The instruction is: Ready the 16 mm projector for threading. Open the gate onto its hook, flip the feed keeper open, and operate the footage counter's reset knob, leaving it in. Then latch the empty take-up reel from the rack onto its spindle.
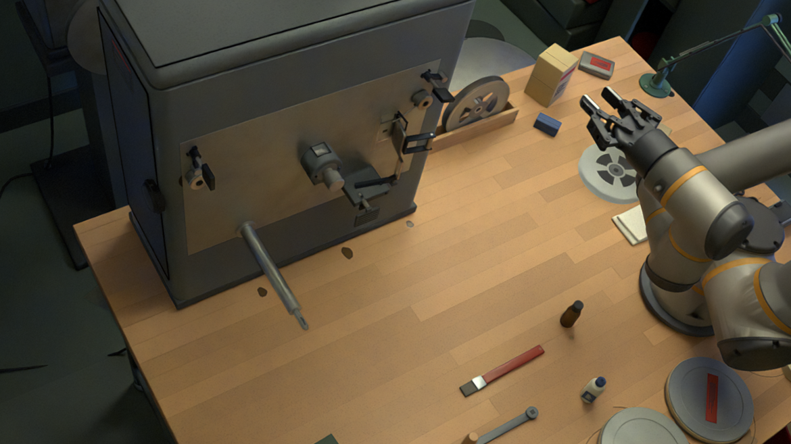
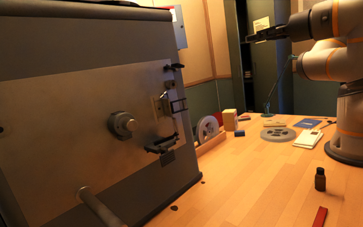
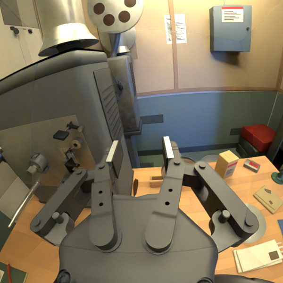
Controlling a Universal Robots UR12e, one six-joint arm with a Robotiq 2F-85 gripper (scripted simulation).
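Observation:
My gripper (image 1: 599, 101) (image 2: 247, 38) (image 3: 141, 150) hangs open and empty high above the right side of the bench, well away from the grey projector (image 1: 271, 111) (image 2: 88, 112) (image 3: 66, 118) on the left. On the projector's front panel sit the gate (image 1: 402, 137) (image 2: 164, 107) with its black handle, the feed keeper (image 1: 435, 82) (image 2: 174, 66) above it, and the footage counter's knob (image 1: 327, 170) (image 2: 125, 125). The long take-up spindle (image 1: 271, 273) (image 2: 99, 207) juts out low on the panel. The empty reel (image 1: 476, 102) (image 2: 207, 129) stands upright in the wooden rack beside the projector.
Behind the bench are a panelled wall and a blue box (image 3: 230, 27). A tan carton (image 1: 551, 74), a blue block (image 1: 547, 124) and a flat grey reel (image 1: 613, 170) lie near the rack. A brown bottle (image 1: 571, 313), a red-handled tool (image 1: 503, 370) and film cans (image 1: 708, 399) lie toward the front.

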